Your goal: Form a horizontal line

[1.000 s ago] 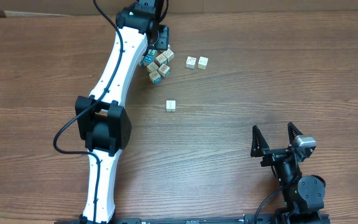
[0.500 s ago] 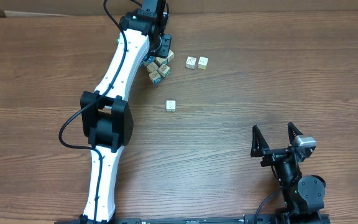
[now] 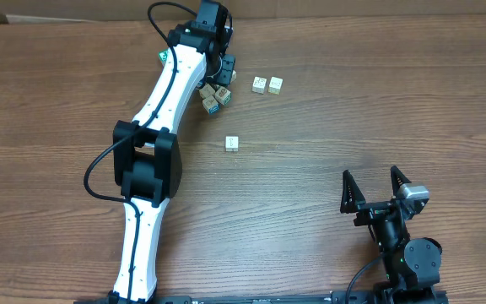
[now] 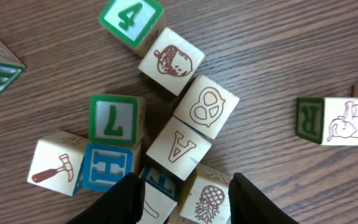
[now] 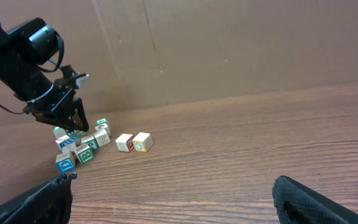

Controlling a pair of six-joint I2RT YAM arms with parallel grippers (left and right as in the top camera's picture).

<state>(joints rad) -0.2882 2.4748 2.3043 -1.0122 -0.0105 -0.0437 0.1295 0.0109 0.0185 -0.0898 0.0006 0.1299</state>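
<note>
Jaws first: can't honestly call the left gripper (image 4: 184, 200) either way. Seeing two dark fingers (image 4: 124, 198) partway apart at the bottom of the left wrist view, with a pineapple cube (image 4: 209, 200) and a teal-lettered cube (image 4: 160, 186) sitting in the gap, but no telling whether pinched or merely framed. Hangs over the pile of cubes (image 3: 214, 93) close to the far edge of the worktop (image 3: 412, 93), left of centre. No such trouble with the right gripper (image 3: 369, 174): jaws spread wide, nothing between them, parked by the near edge toward the right corner, well apart from every cube.

Found the horizontal line (image 3: 267, 84) as just two pale cubes side by side, touching or as good as, just to the right of the pile and running along the far edge. Looks like red on the left cube of the pair from the right wrist view, though too small to read any letter.

Also spotted a lone cube (image 3: 232, 143) out toward the middle of the worktop, apart from both pile and pair. Up close in the pile: green 4 cube (image 4: 131, 18), acorn cube (image 4: 171, 60), pretzel cube (image 4: 207, 107) touching an A cube (image 4: 179, 148), green 7 cube (image 4: 112, 119) right beside a teal H cube (image 4: 107, 167), and a hammer cube (image 4: 56, 166) on the left end.
</note>
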